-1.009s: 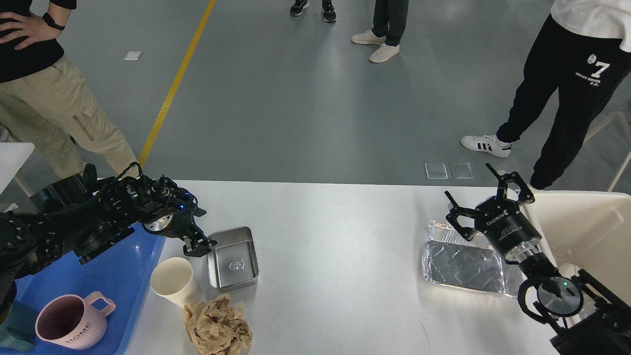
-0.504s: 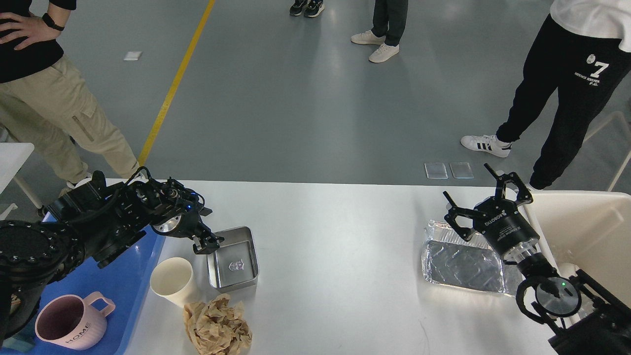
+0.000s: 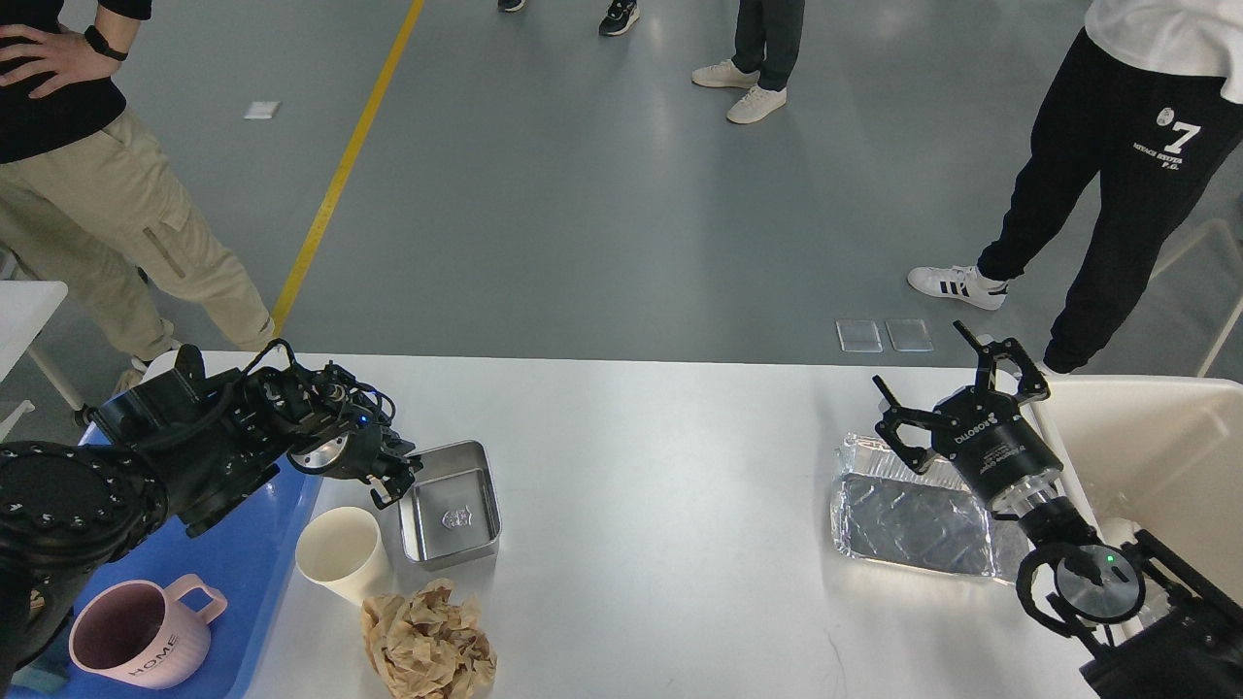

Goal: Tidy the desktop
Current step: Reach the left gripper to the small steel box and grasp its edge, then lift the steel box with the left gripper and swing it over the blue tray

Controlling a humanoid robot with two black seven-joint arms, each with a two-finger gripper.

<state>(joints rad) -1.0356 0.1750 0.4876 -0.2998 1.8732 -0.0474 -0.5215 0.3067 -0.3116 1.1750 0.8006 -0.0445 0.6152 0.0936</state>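
Head view: the left gripper [image 3: 396, 473] sits at the left rim of the metal tin [image 3: 449, 503], fingers closed on that rim as far as the view shows. Compared with half a second ago, the tin has shifted slightly left and up and its left edge looks raised, so I judge a lift toward the blue tray [image 3: 254, 573] is starting. The right gripper [image 3: 957, 393] hangs wide open above the foil tray [image 3: 913, 524], unchanged. The desktop [image 3: 660, 485] fills the lower frame, its long axis running left to right, far edge toward the floor. A cup [image 3: 338, 555], crumpled paper [image 3: 427, 641] and the bin [image 3: 1156, 456] remain.
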